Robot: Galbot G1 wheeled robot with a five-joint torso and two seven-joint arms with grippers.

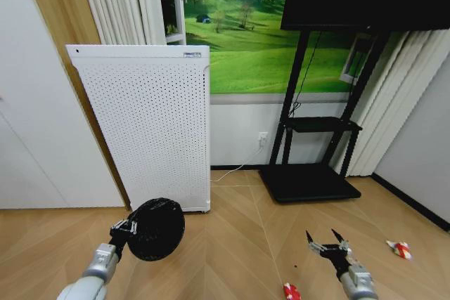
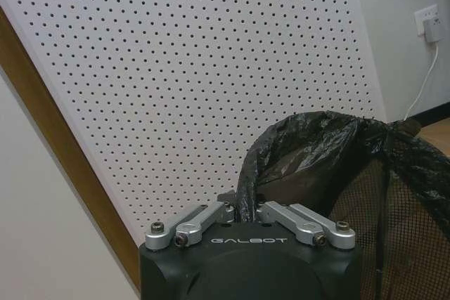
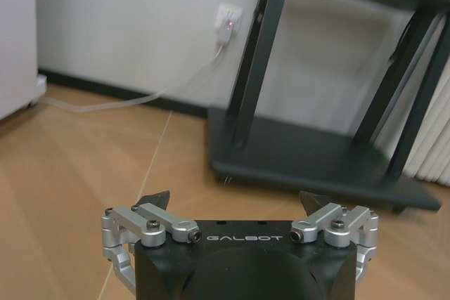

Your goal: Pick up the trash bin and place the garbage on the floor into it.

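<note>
I've got the left claw (image 1: 126, 228) pinched on the rim of the trash bin (image 1: 156, 228), which hangs off its tip above the floor, while the right claw (image 1: 328, 244) hovers spread wide, free to grab the can (image 1: 290, 291) just below-left and the wrapper (image 1: 400, 249) off right.

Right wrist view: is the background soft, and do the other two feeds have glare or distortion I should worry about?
Right wrist view: the right gripper is crisp, while the TV stand and wall socket behind are soft. Left wrist view: sharp on the left gripper and the trash bin, no glare. Head view: even light, wide-angle bending of the white perforated appliance.
</note>
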